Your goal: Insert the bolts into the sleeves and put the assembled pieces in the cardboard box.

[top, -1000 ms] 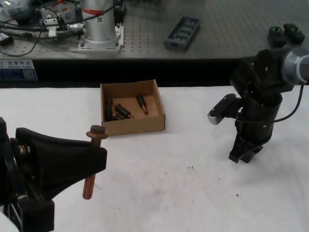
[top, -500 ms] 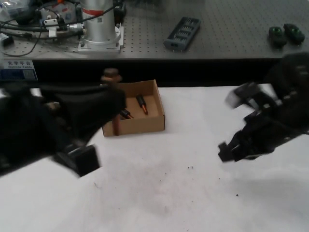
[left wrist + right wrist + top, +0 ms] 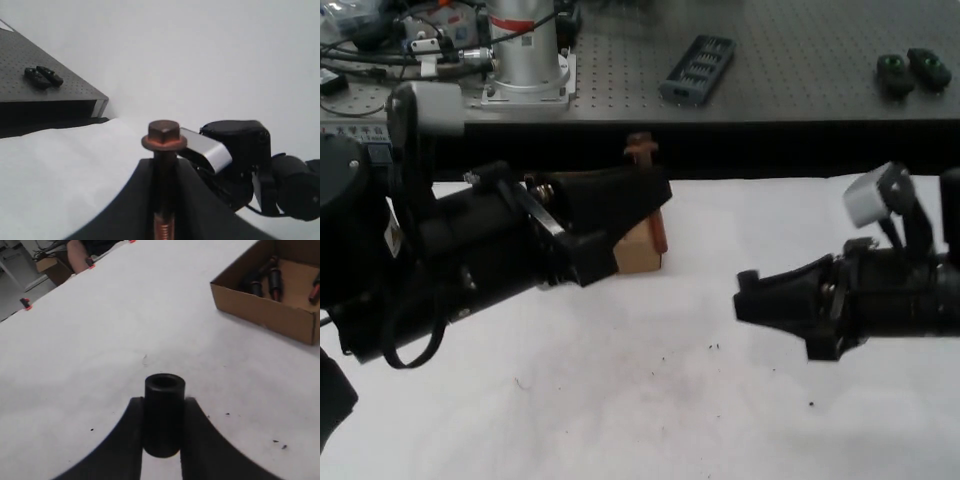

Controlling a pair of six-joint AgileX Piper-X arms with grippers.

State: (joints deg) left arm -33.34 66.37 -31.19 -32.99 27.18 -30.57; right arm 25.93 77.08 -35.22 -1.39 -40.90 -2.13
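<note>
Desk (image 3: 650, 410): carrying box (image 3: 265, 315); assembled pieces (image 3: 274, 279) lying inside.
Left end effector (image 3: 164, 180): fingers clamping bolt (image 3: 164, 145), head sticking up, hovering near box.
Right end effector (image 3: 163, 425): fingers pinching sleeve (image 3: 164, 405), open end protruding past fingertips, hanging above desk, apart from box.

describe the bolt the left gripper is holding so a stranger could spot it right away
On the white bench, look to the black arm on the left, whose left gripper is by the cardboard box. The bolt stands upright between its fingers: copper-coloured, flanged hex head on top. Unlike the pieces in the box, it carries no black sleeve.
</note>
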